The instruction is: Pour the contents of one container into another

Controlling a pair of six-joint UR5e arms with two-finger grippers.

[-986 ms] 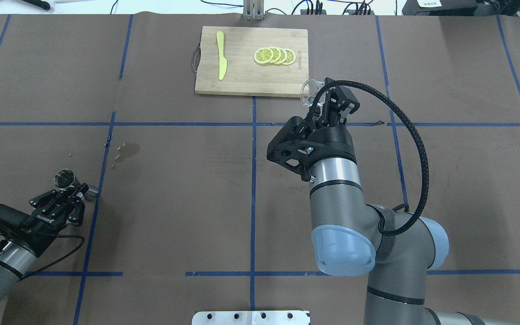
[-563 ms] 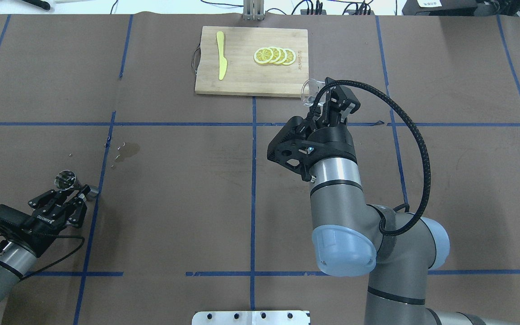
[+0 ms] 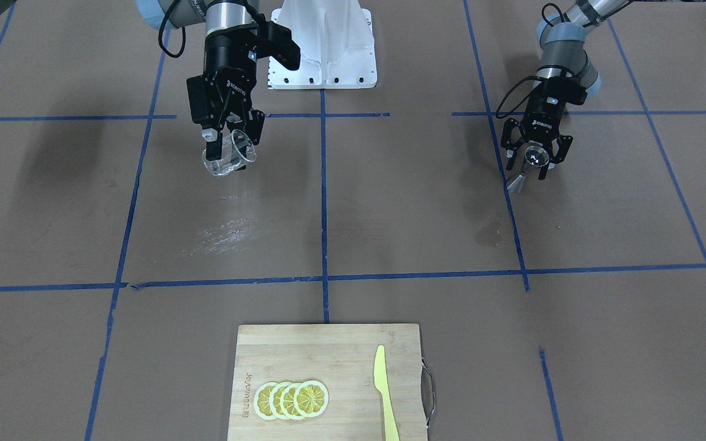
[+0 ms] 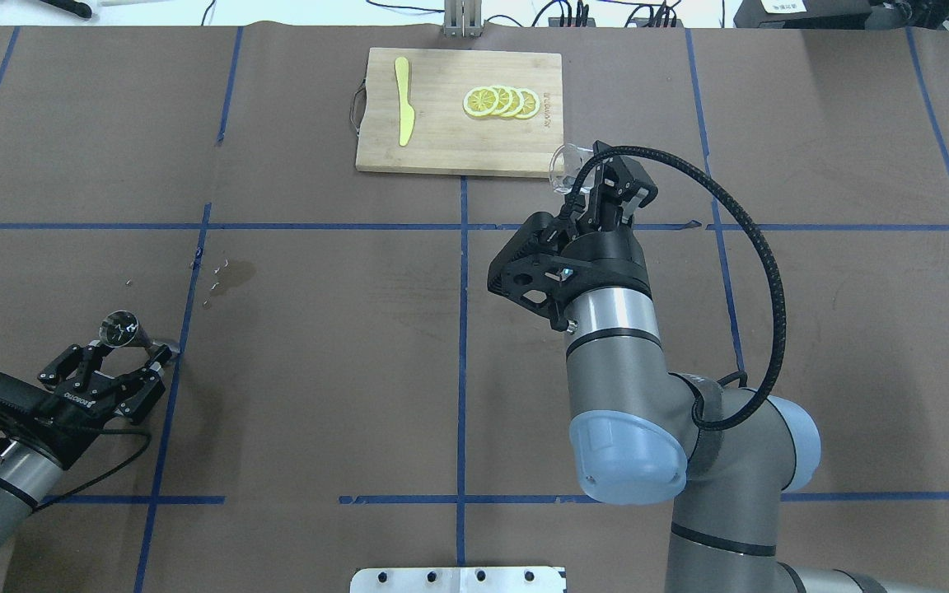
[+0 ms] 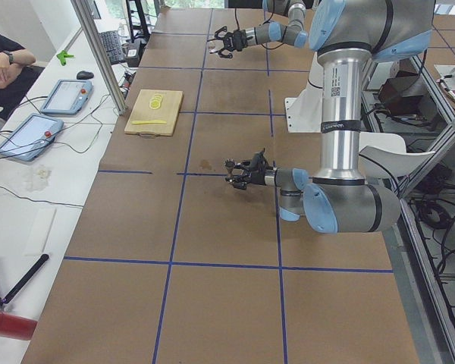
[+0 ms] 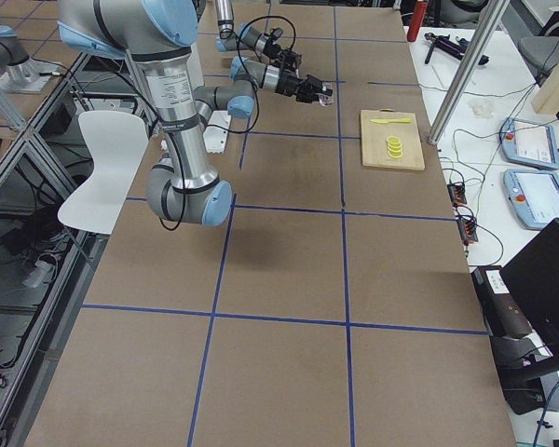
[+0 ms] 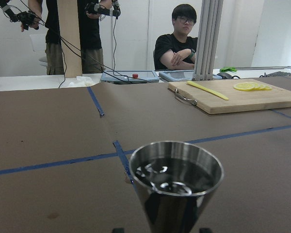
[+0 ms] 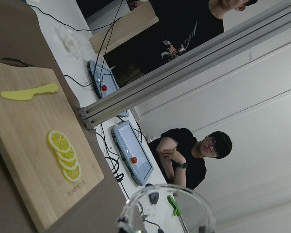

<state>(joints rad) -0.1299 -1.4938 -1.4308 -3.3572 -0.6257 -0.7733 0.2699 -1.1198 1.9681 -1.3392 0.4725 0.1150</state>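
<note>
**Cup on table, glass in air**

L gripper point(image 3: 534, 163) is spread, fingers either side of the metal cup point(image 4: 120, 327), just let go of it. Cup stands on the table point(image 4: 359, 371) w/ liquid point(image 7: 170, 175) inside. R gripper point(image 3: 225, 144) pinches the glass point(image 3: 231, 158), tilted, well apart; likely the receiver.

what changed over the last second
The left gripper opened and let go of the metal jigger. The jigger stayed upright in the same spot, between the spread fingers. The right gripper did not move: it is shut on the tilted clear glass up in the air.
</note>
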